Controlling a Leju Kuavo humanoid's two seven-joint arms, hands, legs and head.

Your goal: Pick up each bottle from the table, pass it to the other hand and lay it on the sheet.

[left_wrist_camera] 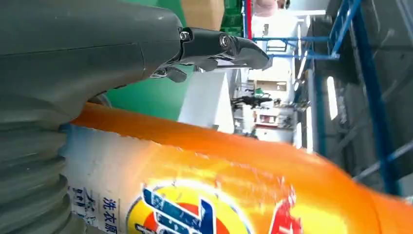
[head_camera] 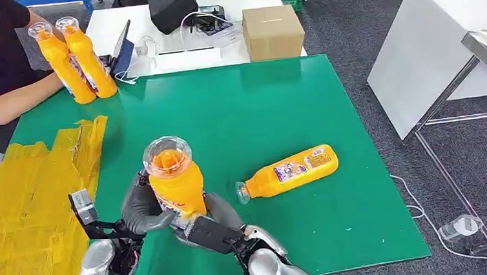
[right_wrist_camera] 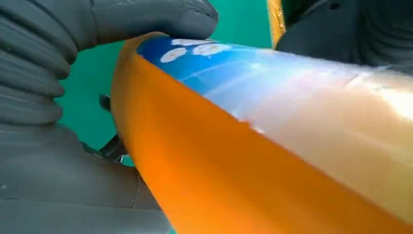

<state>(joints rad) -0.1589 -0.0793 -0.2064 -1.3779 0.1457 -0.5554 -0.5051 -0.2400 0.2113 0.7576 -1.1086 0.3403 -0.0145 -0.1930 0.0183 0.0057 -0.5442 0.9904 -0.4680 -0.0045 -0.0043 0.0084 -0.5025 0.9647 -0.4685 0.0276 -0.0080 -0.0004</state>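
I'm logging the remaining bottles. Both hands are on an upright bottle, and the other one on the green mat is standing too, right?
Not quite. The left hand and right hand do hold the upright bottle, but the other bottle on the green mat lies on its side, as the head view shows.

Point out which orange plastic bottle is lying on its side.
The orange plastic bottle lying alone on the green table, to the right of both hands. The others are upright: one between the robot's hands, two held by the person at the far-left corner.
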